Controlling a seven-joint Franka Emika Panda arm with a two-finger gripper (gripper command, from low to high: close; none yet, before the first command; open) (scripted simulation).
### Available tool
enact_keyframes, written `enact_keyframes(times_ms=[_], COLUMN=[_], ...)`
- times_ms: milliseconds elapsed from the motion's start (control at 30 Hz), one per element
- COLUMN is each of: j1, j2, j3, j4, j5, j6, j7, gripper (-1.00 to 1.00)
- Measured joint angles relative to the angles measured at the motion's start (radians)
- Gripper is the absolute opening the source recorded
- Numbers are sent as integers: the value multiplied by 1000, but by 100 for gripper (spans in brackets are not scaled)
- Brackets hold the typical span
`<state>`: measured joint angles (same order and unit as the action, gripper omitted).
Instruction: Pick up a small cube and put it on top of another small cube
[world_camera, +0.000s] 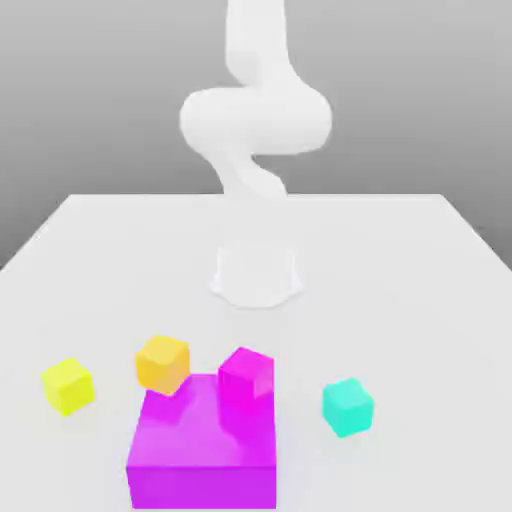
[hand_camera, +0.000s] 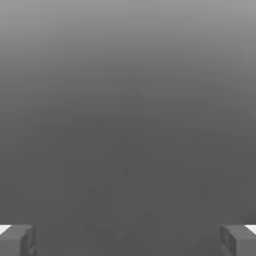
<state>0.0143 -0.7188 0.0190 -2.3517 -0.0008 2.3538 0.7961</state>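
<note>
**Four small cubes and a large magenta block on the white table, gripper spread wide on nothing**

Four small, smooth, matte cubes lie near the front of the flat white table (world_camera: 400, 240) in the exterior view. The small yellow cube (world_camera: 68, 386) sits farthest toward the exterior view's left, apart from the others and turned slightly. The small orange cube (world_camera: 162, 362) stands just beside the back corner of the large flat magenta block (world_camera: 203, 442), on the exterior view's left of it; whether the two touch cannot be told. The small magenta-pink cube (world_camera: 247, 376) sits at the block's back edge on the exterior view's right, and because its colour nearly matches the block, it is hard to say whether it rests on the block's top or stands just behind it. The small teal cube (world_camera: 347, 406) lies alone on the exterior view's right, near the block but apart from it.

The white robot arm (world_camera: 255, 115) rises from a round base (world_camera: 256, 275) at the table's middle; its upper part is cut off by the frame's top.

In the hand view, the gripper (hand_camera: 128, 240) shows two grey fingertips (hand_camera: 18, 239) at opposite edges, spread wide with nothing between them, against a plain grey background.
</note>
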Motion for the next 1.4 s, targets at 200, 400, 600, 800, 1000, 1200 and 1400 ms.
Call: enact_keyframes(times_ms=[200, 400, 600, 800, 1000, 1200, 1400], j1=[41, 83, 136, 185, 237, 220, 205], j2=[231, 451, 669, 887, 992, 947, 775], j3=[52, 100, 145, 103, 40, 62, 109], j4=[-140, -274, -407, -433, -414, -423, -449], j5=[-4, -11, -19, -98, -140, -120, -37], j6=[150, 294, 436, 599, 685, 648, 510], j7=[-10, -17, -24, 30, 62, 48, 2], gripper=[0, 0, 0, 0, -100, -100, -100])
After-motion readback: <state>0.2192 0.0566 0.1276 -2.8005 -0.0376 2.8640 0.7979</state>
